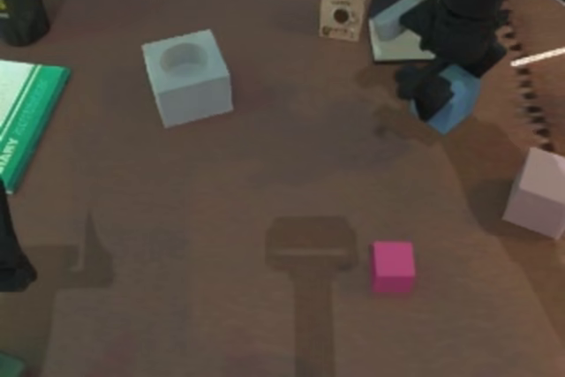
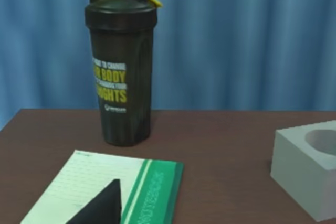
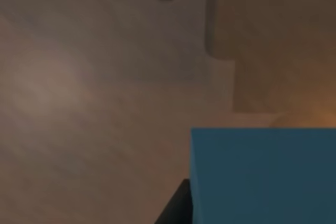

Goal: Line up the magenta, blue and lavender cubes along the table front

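the table (image 1: 221,174) was the widest thing before us, a dark reddish-brown top reaching all but the top edge of the top view. on it, toward ten o'clock from the centre, sat the pale grey-blue block (image 1: 187,77) with a round hollow in its upper face; at nine o'clock a green-edged notebook (image 1: 26,116) lay flat against the left edge, and the left wrist view showed a tall black shaker bottle (image 2: 122,61) with a yellow lid just behind it.

of the cubes, the lavender cube (image 1: 537,192) stood at three o'clock, against the right edge and partly cut off. the blue cube (image 1: 452,97) was near two o'clock — our right gripper (image 1: 433,90) was right over it, the dark arm hiding part of it. we could not tell how wide the fingers stood or whether they had hold of it; the right wrist view showed only a blue face filling its corner with a dark sliver beside it. the magenta cube (image 1: 393,266) rested alone at about five o'clock, well apart from the other two.

a small brown-and-white carton (image 1: 342,6) stood at one o'clock. our left arm was parked at the left edge — only a dark tip showed in its wrist view.
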Robot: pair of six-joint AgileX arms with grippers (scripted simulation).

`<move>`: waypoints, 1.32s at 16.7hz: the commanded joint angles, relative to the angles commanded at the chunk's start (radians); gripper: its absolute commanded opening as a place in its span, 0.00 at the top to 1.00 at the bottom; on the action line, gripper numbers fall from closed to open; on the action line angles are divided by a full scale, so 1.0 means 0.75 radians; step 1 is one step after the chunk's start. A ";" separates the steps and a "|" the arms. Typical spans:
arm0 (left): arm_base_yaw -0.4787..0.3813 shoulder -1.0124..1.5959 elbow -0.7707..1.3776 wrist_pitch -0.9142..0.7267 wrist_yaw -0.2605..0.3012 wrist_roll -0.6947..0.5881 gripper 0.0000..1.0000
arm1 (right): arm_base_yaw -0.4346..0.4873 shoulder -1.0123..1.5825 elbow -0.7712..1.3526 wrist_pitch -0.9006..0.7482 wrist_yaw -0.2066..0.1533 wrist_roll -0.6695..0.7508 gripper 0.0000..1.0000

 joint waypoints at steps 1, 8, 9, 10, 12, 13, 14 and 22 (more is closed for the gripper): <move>0.000 0.000 0.000 0.000 0.000 0.000 0.00 | 0.000 -0.001 0.005 -0.005 0.000 0.000 1.00; 0.000 0.000 0.000 0.000 0.000 0.000 0.00 | 0.038 -0.021 -0.038 0.008 -0.001 0.089 1.00; 0.000 0.000 0.000 0.000 0.000 0.000 0.00 | 0.065 -0.038 -0.063 0.015 0.000 0.143 1.00; 0.000 0.000 0.000 0.000 0.000 0.000 0.00 | 0.095 -0.059 -0.093 0.025 0.001 0.209 1.00; 0.000 0.000 0.000 0.000 0.000 0.000 0.00 | 0.167 -0.111 -0.168 0.048 0.003 0.381 1.00; 0.000 0.000 0.000 0.000 0.000 0.000 0.00 | 0.207 -0.140 -0.212 0.061 0.004 0.484 1.00; 0.000 0.000 0.000 0.000 0.000 0.000 0.00 | 0.249 -0.170 -0.259 0.074 0.005 0.595 1.00; 0.000 0.000 0.000 0.000 0.000 0.000 0.00 | 0.566 -0.430 -0.651 0.186 0.016 1.448 1.00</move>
